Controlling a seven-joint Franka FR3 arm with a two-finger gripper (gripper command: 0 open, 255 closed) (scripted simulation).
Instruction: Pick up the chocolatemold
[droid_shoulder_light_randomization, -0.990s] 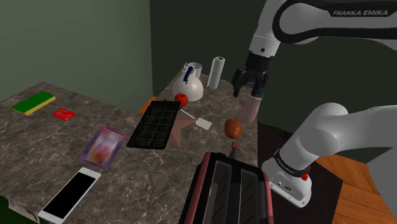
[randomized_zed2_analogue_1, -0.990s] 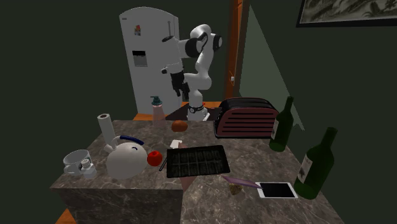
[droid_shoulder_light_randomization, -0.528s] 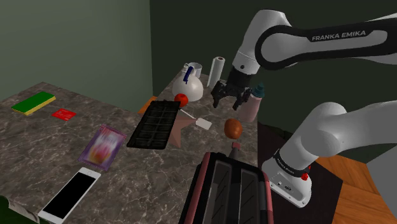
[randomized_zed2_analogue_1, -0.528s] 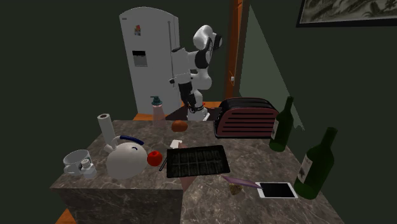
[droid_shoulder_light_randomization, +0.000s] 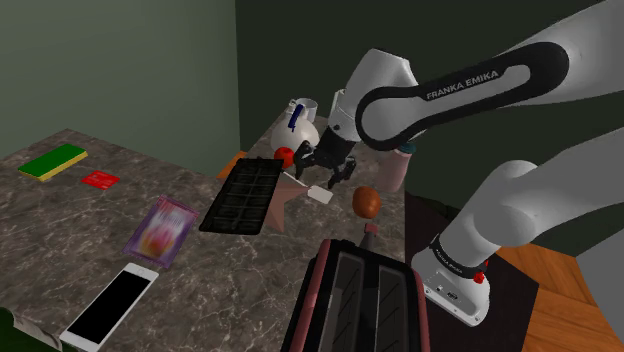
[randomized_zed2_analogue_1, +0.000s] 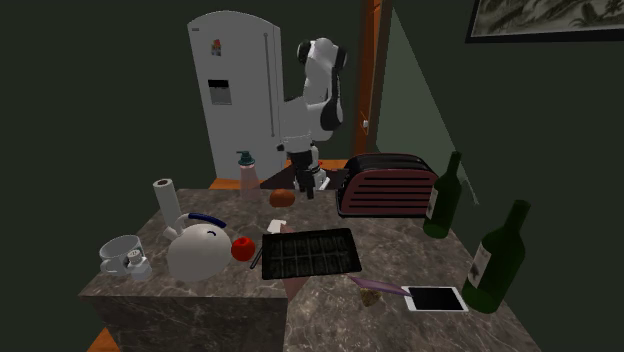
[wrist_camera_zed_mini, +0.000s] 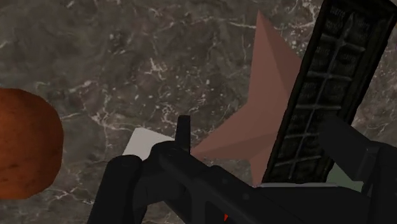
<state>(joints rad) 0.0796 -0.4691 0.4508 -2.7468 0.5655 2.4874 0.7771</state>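
In the wrist view the black chocolate mold (wrist_camera_zed_mini: 331, 89) runs off past the frame's edge and one finger hides its near end; what the pinkish wedge (wrist_camera_zed_mini: 254, 121) under it is, I cannot tell. The mold lies on top of that wedge on the dark marble counter (droid_shoulder_light_randomization: 90, 230). Since a second ago the gripper (droid_shoulder_light_randomization: 322, 178) has swung away from the pink bottle (droid_shoulder_light_randomization: 395, 172) and now hangs near the mold, fingers spread, holding nothing.

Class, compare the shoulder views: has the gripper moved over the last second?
Yes. The gripper swung leftward and down in the shoulder view, from the bottle toward the black mold.
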